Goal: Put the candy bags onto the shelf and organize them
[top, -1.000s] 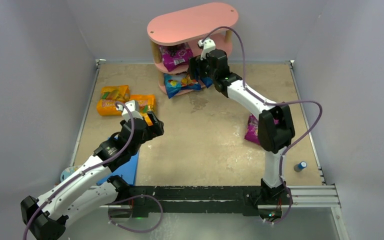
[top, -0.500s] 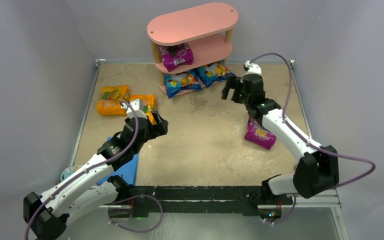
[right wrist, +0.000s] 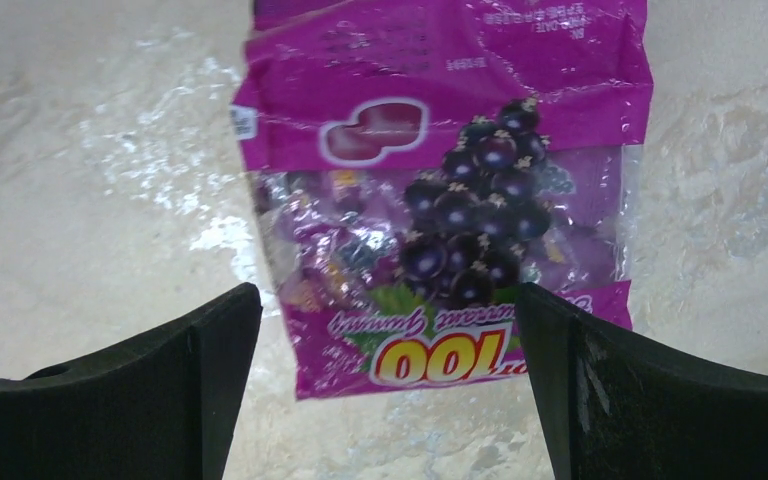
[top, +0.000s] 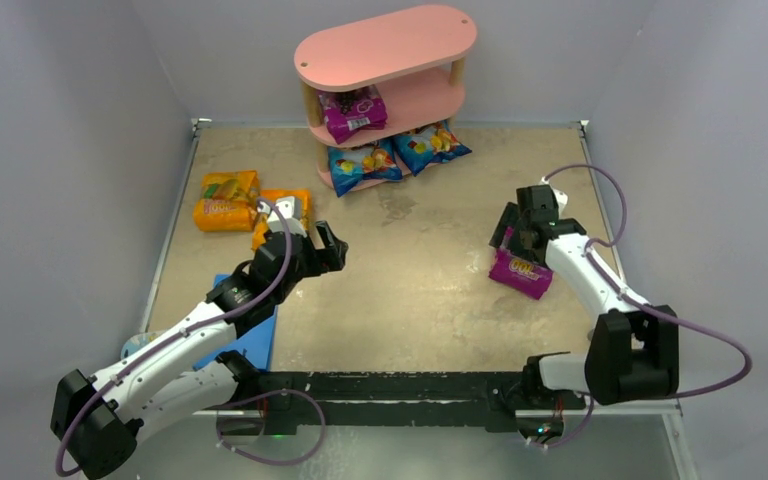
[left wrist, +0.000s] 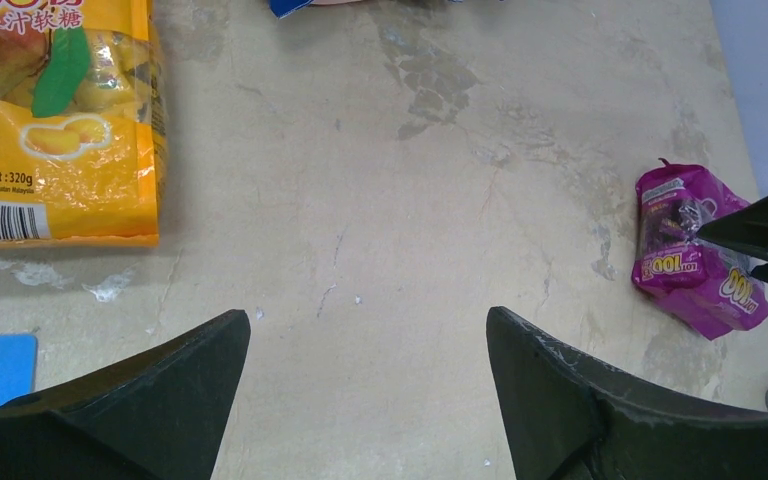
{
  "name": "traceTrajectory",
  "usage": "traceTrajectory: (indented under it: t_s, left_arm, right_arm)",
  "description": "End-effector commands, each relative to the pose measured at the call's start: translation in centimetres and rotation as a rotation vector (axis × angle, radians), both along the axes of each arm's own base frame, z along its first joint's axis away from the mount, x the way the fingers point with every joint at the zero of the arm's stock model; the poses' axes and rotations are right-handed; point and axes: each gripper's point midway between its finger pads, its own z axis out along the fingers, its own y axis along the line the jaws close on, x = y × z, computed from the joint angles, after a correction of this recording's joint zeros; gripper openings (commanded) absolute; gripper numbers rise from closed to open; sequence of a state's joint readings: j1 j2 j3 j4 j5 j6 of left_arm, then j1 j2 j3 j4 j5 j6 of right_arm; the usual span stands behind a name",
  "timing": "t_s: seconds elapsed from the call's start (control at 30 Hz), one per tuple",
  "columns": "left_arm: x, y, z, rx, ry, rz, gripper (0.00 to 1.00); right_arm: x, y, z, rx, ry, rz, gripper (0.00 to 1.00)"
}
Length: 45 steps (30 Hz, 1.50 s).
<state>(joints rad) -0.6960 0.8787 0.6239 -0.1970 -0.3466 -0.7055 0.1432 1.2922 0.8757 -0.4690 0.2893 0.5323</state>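
Grape gummy bag (right wrist: 440, 230) lies flat on the surface (right wrist: 80, 150), glossy, soft, probably light; right hand (right wrist: 388, 300), wide open and empty, should pinch its middle.

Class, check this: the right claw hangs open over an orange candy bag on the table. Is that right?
Not quite. The right claw hangs open over a magenta-purple candy bag on the table, not an orange one; the right wrist view shows it.
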Motion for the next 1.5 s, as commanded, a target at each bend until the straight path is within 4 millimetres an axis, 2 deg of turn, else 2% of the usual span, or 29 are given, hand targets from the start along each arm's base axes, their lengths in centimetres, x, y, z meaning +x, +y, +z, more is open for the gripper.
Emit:
traceTrajectory:
  t_s: [0.0, 0.2, 0.37, 0.47, 0.53, 0.6, 0.67, 0.77, 0.9, 1.0, 1.1, 1.2, 1.3, 1.4, 1.47]
  left_arm:
    - [0.3, -0.4, 1.2, -0.013, -0.048, -0.024, 0.86]
    - [0.1, -0.2, 0.9, -0.013, -0.040, -0.017, 0.86]
    - [0.1, 0.0, 0.8, -0.003, -0.036, -0.008, 0.86]
    - [0.1, 0.0, 0.8, -0.005, -0.036, -0.006, 0.86]
    - [0.2, 0.0, 0.8, -0.005, -0.035, -0.008, 0.86]
    - [0.3, -0.2, 0.9, -0.007, -0.037, -0.011, 0.86]
    - [0.3, -0.4, 0.9, -0.010, -0.037, -0.021, 0.86]
    - [0.3, -1.0, 0.9, -0.020, -0.039, -0.044, 0.86]
    - [0.3, -2.3, 1.4, -0.039, -0.056, -0.113, 0.86]
    - [-0.2, -5.0, 2.7, -0.093, -0.100, -0.256, 0.86]
    - [0.1, -7.6, 4.6, -0.163, -0.175, -0.356, 0.86]
    - [-0.2, -10.7, 5.8, -0.176, -0.228, -0.484, 0.86]
    - [-0.7, -14.2, 6.4, -0.118, -0.301, -0.578, 0.88]
    - [-0.8, -17.4, 5.9, -0.002, -0.367, -0.589, 0.91]
    - [-0.3, -18.4, 6.0, 0.036, -0.404, -0.543, 0.93]
  right_arm:
    - [0.0, -0.8, -2.5, -0.035, 0.063, -0.021, 0.98]
    - [-0.3, -1.4, -5.7, -0.062, 0.147, -0.070, 0.94]
    - [0.4, -1.8, -5.6, -0.080, 0.122, -0.097, 0.80]
    - [1.1, -2.3, -4.4, -0.099, 0.066, -0.118, 0.64]
    - [1.7, -2.3, -3.3, -0.097, 0.022, -0.115, 0.44]
    - [2.6, -2.2, -1.8, -0.098, -0.044, -0.088, 0.34]
    - [3.8, -1.0, 0.2, -0.055, -0.135, -0.011, 0.22]
    - [5.0, 0.9, 4.2, 0.040, -0.318, 0.063, 0.17]
    - [6.1, 3.3, 10.8, 0.184, -0.567, 0.111, 0.13]
    - [6.1, 6.2, 15.7, 0.372, -0.738, 0.178, 0.11]
    - [5.6, 9.3, 19.5, 0.628, -0.867, 0.218, 0.10]
    - [5.0, 11.2, 21.9, 0.849, -0.923, 0.194, 0.14]
    - [4.5, 13.0, 24.6, 0.923, -0.966, 0.210, 0.15]
    - [4.0, 14.8, 27.2, 0.983, -0.990, 0.246, 0.16]
    - [3.9, 15.4, 27.7, 1.005, -0.976, 0.256, 0.17]
